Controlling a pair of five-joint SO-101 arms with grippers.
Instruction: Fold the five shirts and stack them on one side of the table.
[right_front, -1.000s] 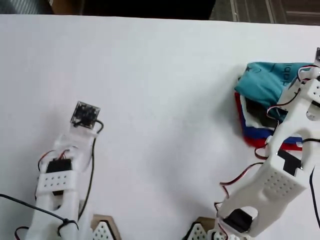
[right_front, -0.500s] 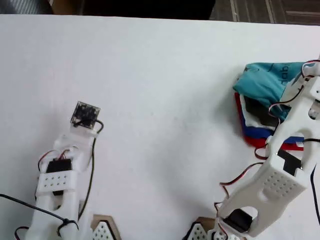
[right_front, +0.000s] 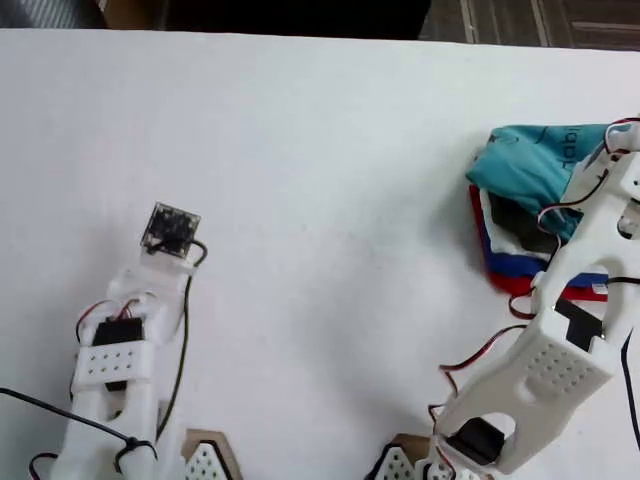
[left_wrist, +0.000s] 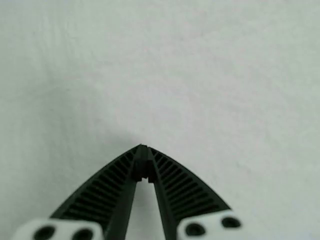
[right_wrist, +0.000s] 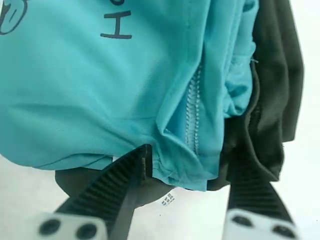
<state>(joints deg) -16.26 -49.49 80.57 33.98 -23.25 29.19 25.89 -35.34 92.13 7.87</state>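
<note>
- High view: the stack of shirts (right_front: 515, 262) sits at the 3 o'clock edge of the desk (right_front: 320, 150). The teal shirt (right_front: 525, 165) on top has edged slightly toward 9 o'clock.
- Left wrist view: the left tool (left_wrist: 143, 150) is closed and empty.
- Right wrist view: the right tool (right_wrist: 190, 159) is wide open astride the teal shirt's hem, probably tidying the stack.

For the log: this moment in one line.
left claw shut, over table | right claw open, at teal shirt atop stack

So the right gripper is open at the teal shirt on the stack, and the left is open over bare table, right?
No: the left gripper is shut, fingertips together over bare table, per the left wrist view. The right gripper is open at the teal shirt on the stack.
</note>
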